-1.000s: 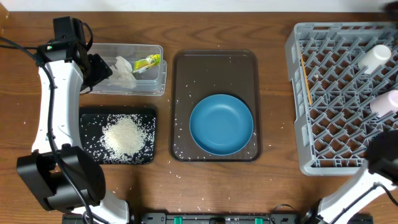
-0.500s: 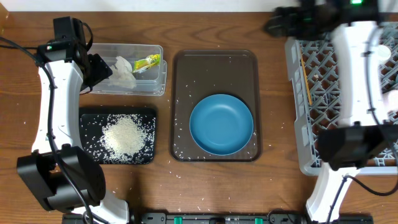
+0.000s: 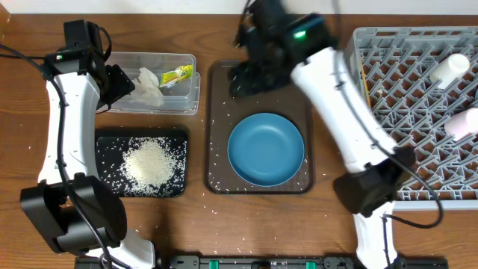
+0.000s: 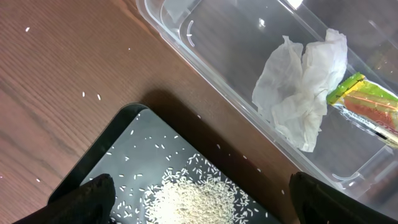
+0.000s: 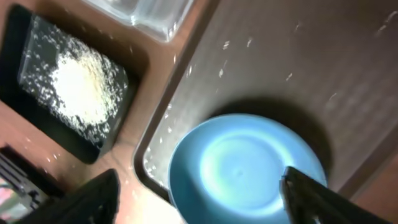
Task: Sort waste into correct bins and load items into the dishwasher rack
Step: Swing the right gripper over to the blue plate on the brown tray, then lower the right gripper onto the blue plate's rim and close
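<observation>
Blue plate [image 3: 266, 149] sits on near half of brown tray [image 3: 221, 112]. My R hand [image 5: 200, 196] hangs above tray's far-left side, fingers spread wide, gripping nothing; blurred in overhead. L hand [image 4: 202, 202] wide too, empty, over clear tub [image 3: 153, 104]. Pink cup [image 3: 464, 122] cut off at edge.

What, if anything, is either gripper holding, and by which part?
Nothing. The left gripper and the right gripper are both open and empty.
</observation>
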`<state>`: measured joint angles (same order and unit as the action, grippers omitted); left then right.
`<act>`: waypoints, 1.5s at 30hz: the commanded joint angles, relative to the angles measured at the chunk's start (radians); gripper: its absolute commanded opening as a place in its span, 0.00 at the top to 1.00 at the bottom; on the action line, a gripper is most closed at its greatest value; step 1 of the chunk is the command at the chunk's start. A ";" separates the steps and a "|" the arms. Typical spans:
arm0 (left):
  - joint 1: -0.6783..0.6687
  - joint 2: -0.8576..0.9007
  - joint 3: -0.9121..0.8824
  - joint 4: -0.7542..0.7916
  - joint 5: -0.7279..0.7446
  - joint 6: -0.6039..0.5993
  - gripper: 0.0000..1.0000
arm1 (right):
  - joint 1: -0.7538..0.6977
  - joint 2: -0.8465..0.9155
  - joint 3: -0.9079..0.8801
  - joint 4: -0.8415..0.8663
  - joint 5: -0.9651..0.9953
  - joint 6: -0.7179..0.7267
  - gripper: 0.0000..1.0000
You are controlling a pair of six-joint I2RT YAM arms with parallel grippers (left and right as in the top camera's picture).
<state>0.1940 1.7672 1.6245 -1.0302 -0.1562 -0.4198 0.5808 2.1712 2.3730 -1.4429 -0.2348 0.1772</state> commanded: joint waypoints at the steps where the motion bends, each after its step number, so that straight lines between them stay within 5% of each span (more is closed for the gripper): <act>1: 0.003 -0.022 -0.004 -0.005 -0.001 -0.008 0.08 | 0.075 0.051 0.000 -0.017 0.077 0.080 0.32; 6: 0.003 -0.022 -0.004 -0.005 -0.001 -0.008 0.08 | 0.184 0.129 0.000 -0.026 0.171 0.082 0.47; 24: 0.003 -0.022 -0.004 -0.005 -0.001 -0.008 0.08 | 0.239 0.253 0.000 -0.177 0.254 0.264 0.55; 37: 0.003 -0.022 -0.004 -0.005 -0.001 -0.008 0.08 | 0.283 0.253 -0.164 -0.048 0.328 0.555 0.55; 45: 0.003 -0.022 -0.004 -0.005 -0.001 -0.008 0.08 | 0.283 0.253 -0.317 0.089 0.316 0.597 0.63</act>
<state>0.1940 1.7672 1.6245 -1.0298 -0.1562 -0.4194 0.8616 2.4153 2.0769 -1.3613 0.0677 0.7303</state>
